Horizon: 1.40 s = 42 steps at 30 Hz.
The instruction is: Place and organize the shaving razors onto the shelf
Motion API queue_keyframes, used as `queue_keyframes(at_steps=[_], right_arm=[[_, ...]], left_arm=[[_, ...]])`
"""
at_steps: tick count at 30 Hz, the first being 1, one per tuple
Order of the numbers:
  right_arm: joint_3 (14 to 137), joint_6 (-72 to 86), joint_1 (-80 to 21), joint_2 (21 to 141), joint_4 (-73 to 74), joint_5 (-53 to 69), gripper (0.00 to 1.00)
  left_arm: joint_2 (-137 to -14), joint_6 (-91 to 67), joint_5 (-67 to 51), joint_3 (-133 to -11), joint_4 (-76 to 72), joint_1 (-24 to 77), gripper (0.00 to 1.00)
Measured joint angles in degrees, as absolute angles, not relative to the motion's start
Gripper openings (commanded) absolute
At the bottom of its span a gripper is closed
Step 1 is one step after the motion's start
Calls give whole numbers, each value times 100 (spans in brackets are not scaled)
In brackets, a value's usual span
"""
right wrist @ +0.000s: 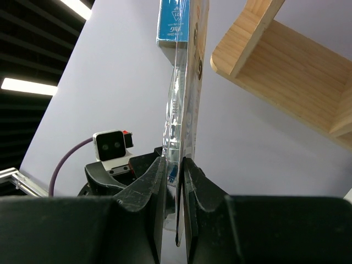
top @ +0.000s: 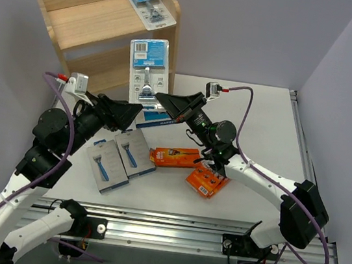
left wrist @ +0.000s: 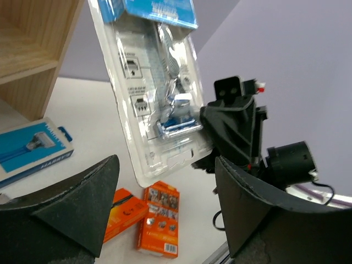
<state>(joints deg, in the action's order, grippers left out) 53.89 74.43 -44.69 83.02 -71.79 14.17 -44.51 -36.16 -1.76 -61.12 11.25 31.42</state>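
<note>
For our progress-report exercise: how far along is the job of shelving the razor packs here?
Done: one clear blister razor pack with blue header lies on top of the light wooden shelf. In hand: the right gripper pinches a second clear blister pack upright beside the shelf; the left gripper is open. Left: two grey-and-blue boxes, two orange boxes and a flat blue box on the table.

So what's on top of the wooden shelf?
One clear razor pack with a blue label lies on top of the shelf, near its right end. Part of the lower tier cannot be seen, because a second pack is held up in front of it.
</note>
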Motion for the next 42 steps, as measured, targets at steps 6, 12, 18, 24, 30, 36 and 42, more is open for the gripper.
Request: queue_keyframes(at_steps=[6, 12, 18, 24, 30, 36, 42], right_arm=[[5389, 7540, -4469, 8302, -7177, 1365, 0], [5389, 7640, -4469, 8309, -7179, 1328, 0], [5389, 7697, -4462, 8318, -7177, 1295, 0], [5389, 7784, -4458, 8331, -7179, 1284, 0], [5389, 7902, -4458, 8466, -7196, 1282, 0], [5389, 7924, -4458, 8517, -7225, 1278, 0], [5391, 7891, -4434, 8517, -7306, 1282, 0]], left_arm=[[-4292, -4053, -436, -6023, 532, 2797, 81], [-4333, -4451, -755, -5944, 244, 2491, 81], [-4436, -4777, -1028, -5784, 213, 2287, 95], [-4482, -4958, -1264, -5758, 215, 2213, 98], [-4477, -5131, -1459, -5695, 167, 2174, 82], [-4510, -5225, -1514, -5583, 143, 2137, 53], [-4569, -5280, -1535, -5496, 19, 2119, 43]])
